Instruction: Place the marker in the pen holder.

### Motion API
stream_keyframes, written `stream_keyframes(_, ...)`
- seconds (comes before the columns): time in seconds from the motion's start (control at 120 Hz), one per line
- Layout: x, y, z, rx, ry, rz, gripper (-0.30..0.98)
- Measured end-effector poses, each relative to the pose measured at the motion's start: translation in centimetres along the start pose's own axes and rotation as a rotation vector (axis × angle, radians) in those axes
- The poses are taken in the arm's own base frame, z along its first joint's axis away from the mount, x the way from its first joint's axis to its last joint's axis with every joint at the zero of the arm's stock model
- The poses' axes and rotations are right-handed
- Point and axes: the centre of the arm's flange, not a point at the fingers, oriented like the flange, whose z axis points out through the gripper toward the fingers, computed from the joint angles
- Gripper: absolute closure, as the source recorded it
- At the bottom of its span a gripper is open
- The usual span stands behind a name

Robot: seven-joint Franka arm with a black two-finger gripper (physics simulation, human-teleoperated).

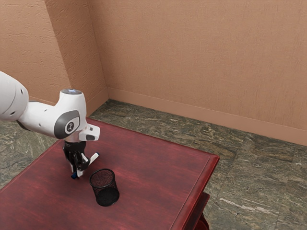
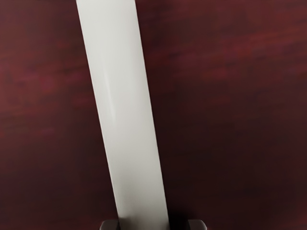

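In the exterior view my gripper [image 1: 78, 171] points down at the table, on the exterior view's left of the pen holder. The white marker [image 1: 94, 157] with dark blue ends slants between its fingers. In the wrist view the marker [image 2: 125, 115] runs as a wide white band down to the gripper [image 2: 153, 225]. One fingertip [image 2: 110, 224] is at the marker's edge, while a dark gap separates the other from it, so the gripper is open. The black mesh pen holder [image 1: 104, 186] stands upright close by, with no marker seen in it.
The dark red wooden table [image 1: 148, 167] extends past the pen holder toward the exterior view's right, where its edge [image 1: 199, 189] drops to the stone floor [image 1: 254, 179]. A tan wall [image 1: 201, 62] rises behind the table.
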Motion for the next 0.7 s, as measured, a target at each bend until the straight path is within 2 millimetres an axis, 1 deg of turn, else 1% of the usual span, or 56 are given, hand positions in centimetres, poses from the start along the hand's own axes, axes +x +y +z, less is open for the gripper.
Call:
stream_keyframes(0.15, 0.02, -0.01, -0.01, 0.004, 0.001, -0.002, 0.7)
stream_keyframes(0.292, 0.05, -0.05, 0.16, 0.012, -0.002, -0.008, 0.76)
stream_keyframes(0.458, 0.13, -0.05, 0.5, 0.021, -0.007, -0.019, 0.79)
stream_keyframes(0.7, 0.16, -0.03, 0.59, 0.026, -0.009, -0.035, 0.79)
